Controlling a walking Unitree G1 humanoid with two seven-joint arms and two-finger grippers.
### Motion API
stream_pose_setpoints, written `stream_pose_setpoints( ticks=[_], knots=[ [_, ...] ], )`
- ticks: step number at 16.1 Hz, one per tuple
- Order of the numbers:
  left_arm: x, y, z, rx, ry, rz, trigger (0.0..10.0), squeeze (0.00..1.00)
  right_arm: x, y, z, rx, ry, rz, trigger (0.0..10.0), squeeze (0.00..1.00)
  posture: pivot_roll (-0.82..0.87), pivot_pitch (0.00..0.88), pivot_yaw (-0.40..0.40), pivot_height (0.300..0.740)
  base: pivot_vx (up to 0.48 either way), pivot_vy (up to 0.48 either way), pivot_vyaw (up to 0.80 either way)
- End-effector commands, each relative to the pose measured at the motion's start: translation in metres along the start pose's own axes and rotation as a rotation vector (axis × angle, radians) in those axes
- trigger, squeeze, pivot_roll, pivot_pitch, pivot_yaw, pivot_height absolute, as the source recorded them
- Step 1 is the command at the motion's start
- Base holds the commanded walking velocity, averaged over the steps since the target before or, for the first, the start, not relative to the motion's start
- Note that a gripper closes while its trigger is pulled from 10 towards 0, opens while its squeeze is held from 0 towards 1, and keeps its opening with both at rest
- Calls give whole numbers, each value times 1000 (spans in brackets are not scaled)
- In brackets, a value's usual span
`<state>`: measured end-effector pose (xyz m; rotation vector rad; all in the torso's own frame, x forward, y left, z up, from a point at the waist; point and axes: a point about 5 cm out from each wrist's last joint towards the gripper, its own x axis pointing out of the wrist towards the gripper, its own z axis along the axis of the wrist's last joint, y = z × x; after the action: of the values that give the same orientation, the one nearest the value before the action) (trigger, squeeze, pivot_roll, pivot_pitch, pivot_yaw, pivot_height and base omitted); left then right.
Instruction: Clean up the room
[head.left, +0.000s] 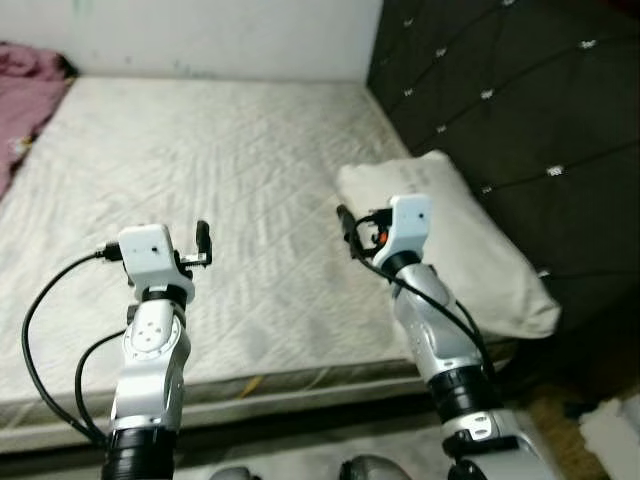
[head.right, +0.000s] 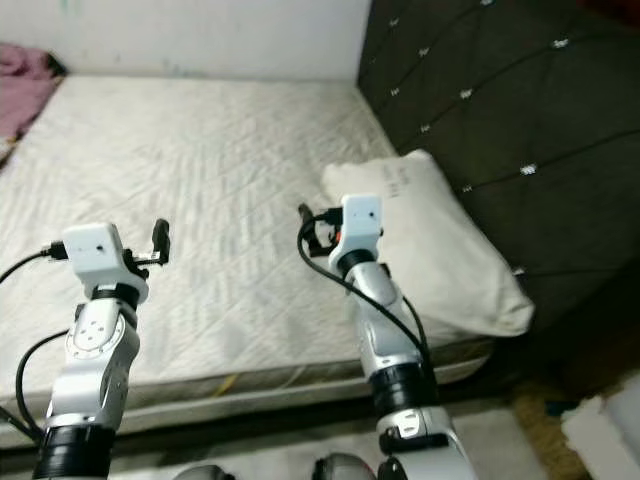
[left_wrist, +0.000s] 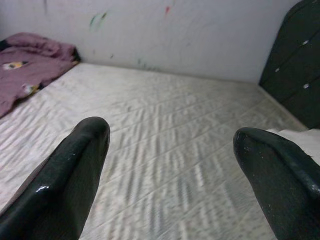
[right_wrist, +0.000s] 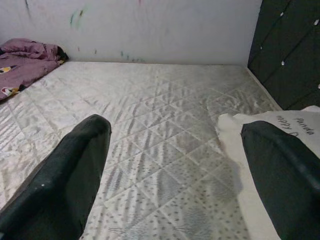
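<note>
A bare quilted white mattress (head.left: 220, 160) lies before me. A white pillow (head.left: 470, 250) rests on its right side against the dark headboard, reaching the near edge. A crumpled pink blanket (head.left: 25, 90) sits at the far left corner. Both arms are raised over the near edge of the mattress. My left gripper (left_wrist: 172, 132) is open with nothing between its fingers and points across the mattress. My right gripper (right_wrist: 177, 127) is also open and empty, just left of the pillow (right_wrist: 280, 125).
A dark tufted headboard (head.left: 520, 90) runs along the right side. A white wall (head.left: 200, 35) with small paint marks closes the far end. On the floor at the lower right lie a brownish rug (head.left: 550, 410) and something white (head.left: 615, 430).
</note>
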<state>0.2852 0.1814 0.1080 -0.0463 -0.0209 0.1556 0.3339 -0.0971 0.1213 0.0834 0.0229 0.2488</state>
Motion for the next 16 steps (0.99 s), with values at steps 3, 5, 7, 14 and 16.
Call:
stream_pose_setpoints(
  ticks=[3,5,7,14,16],
  knots=[
    [0,-4,-8,-23,35,-5,10000,0,0,-10,-11,8,49,-46,10000,0,-44,0,-36,740,0,480,0],
    [1,-5,-6,-22,25,-9,10000,0,2,-4,-8,5,34,-22,10000,0,-47,0,-33,740,0,480,0],
    [2,-5,3,-22,-18,-7,10000,0,2,-3,-3,-6,4,-12,10000,0,-38,0,-43,740,0,480,0],
    [0,-3,1,-21,-12,2,10000,0,4,0,-4,-11,14,26,10000,0,-38,0,-51,740,0,480,0],
    [-5,0,2,-2,-25,-7,10000,0,3,-1,-5,-12,25,42,10000,0,-41,0,-48,740,0,480,0]
  ],
)
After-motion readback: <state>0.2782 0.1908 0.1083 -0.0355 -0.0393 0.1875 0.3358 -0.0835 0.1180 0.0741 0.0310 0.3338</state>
